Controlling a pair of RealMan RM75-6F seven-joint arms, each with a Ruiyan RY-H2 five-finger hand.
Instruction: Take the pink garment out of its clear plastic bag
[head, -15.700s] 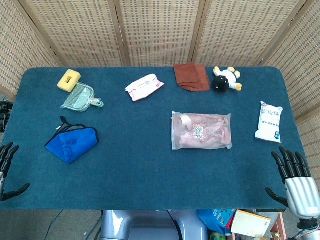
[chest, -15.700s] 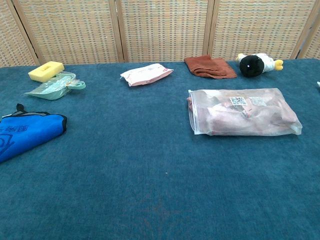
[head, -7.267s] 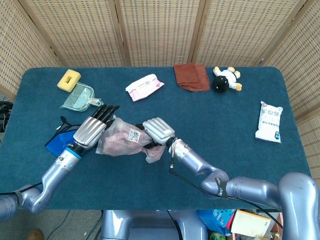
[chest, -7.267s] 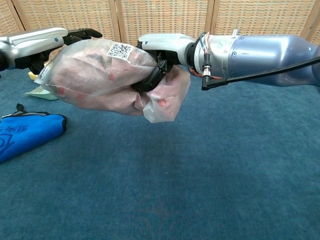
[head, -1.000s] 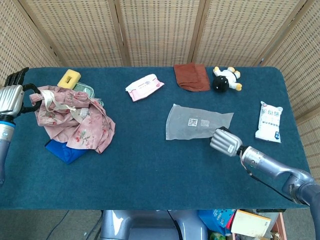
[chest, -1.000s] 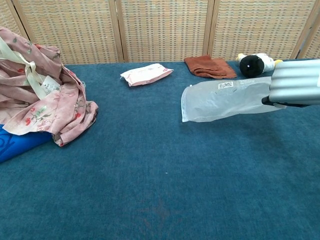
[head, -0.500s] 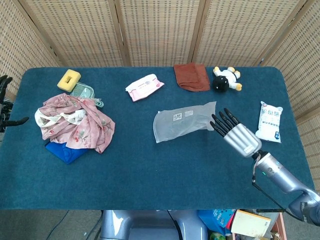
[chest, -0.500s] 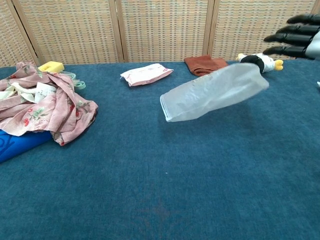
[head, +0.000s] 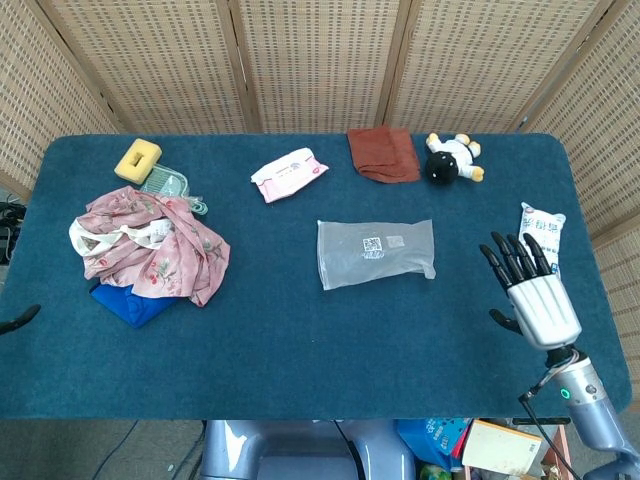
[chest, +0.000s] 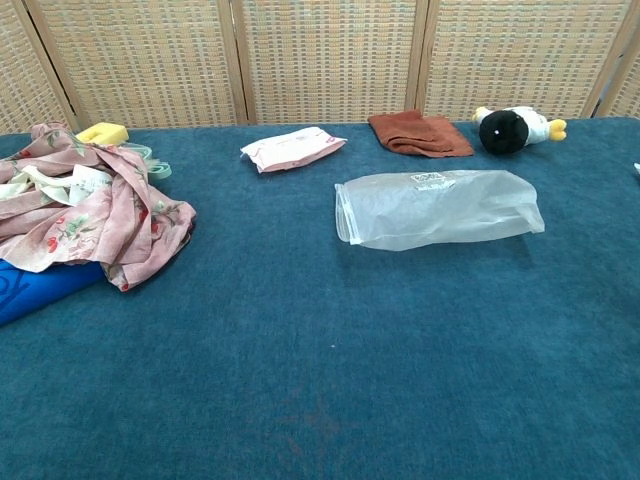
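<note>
The pink flowered garment (head: 150, 247) lies in a loose heap on the left of the table, partly over a blue pouch (head: 132, 304); the chest view shows the garment (chest: 90, 215) at its left edge. The clear plastic bag (head: 375, 251) lies empty and flat in the middle of the table, also in the chest view as the bag (chest: 437, 207). My right hand (head: 530, 290) hovers open at the table's front right, fingers spread, holding nothing. Of my left hand only a dark fingertip (head: 18, 319) shows at the left edge.
At the back lie a yellow sponge (head: 137, 158), a pale green dustpan (head: 168, 184), a pink wipes pack (head: 288, 173), a brown cloth (head: 383, 152) and a black-and-white plush toy (head: 452, 159). A white packet (head: 540, 228) lies near the right edge, just beyond my right hand.
The bag has dropped from the air and settled flat on the table. My right hand has drawn back toward the front right. My left hand has slipped lower, almost out of view.
</note>
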